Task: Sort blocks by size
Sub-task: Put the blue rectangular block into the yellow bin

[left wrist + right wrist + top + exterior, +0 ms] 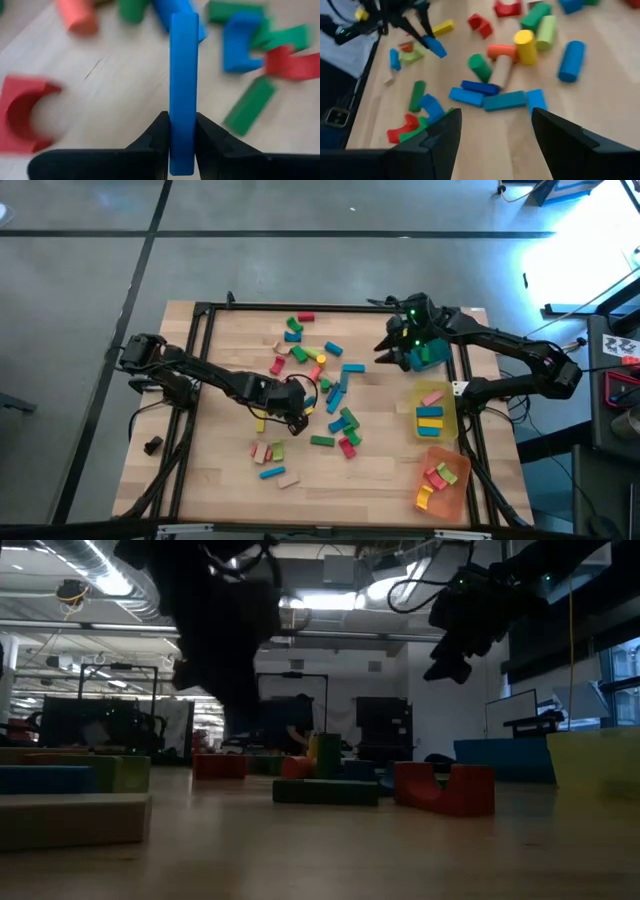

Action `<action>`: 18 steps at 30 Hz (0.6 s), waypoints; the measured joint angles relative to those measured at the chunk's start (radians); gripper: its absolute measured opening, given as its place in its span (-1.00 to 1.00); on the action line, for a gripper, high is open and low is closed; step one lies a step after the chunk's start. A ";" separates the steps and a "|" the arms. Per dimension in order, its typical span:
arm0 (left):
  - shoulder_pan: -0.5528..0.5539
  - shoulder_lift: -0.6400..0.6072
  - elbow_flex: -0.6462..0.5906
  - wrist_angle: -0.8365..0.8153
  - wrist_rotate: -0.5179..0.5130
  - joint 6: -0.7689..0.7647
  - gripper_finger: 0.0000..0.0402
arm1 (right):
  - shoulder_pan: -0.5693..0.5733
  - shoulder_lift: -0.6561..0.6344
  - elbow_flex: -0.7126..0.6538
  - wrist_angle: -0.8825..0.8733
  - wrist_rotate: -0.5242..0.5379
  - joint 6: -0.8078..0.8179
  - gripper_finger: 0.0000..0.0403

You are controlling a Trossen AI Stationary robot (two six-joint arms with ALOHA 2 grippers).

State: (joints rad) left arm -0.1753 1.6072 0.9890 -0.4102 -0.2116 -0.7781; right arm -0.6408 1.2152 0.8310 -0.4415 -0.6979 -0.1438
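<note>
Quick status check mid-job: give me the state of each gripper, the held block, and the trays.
Left gripper: shut on the blue block, over the table's middle.
Blue block: held edge-on, lifted off the table.
Right gripper: open, empty, over the table left of the teal tray.
Teal tray: contents hidden.
Yellow tray: holds several blocks.
Orange tray: holds several blocks.
</note>
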 joint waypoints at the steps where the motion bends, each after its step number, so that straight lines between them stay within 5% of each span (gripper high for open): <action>1: 0.000 -0.002 0.000 0.034 0.000 0.012 -0.77 | 0.018 0.000 0.000 -0.001 0.004 -0.009 0.21; 11: 0.017 -0.002 0.000 0.388 -0.033 0.246 -0.73 | 0.258 0.000 0.000 0.129 0.077 -0.009 0.21; 18: 0.038 -0.002 0.000 0.472 -0.038 0.321 -0.72 | 0.425 0.000 0.000 0.237 0.259 0.019 0.21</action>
State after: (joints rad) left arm -0.1376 1.6054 0.9894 0.0623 -0.2492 -0.4570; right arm -0.2163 1.2152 0.8310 -0.2043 -0.4389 -0.1249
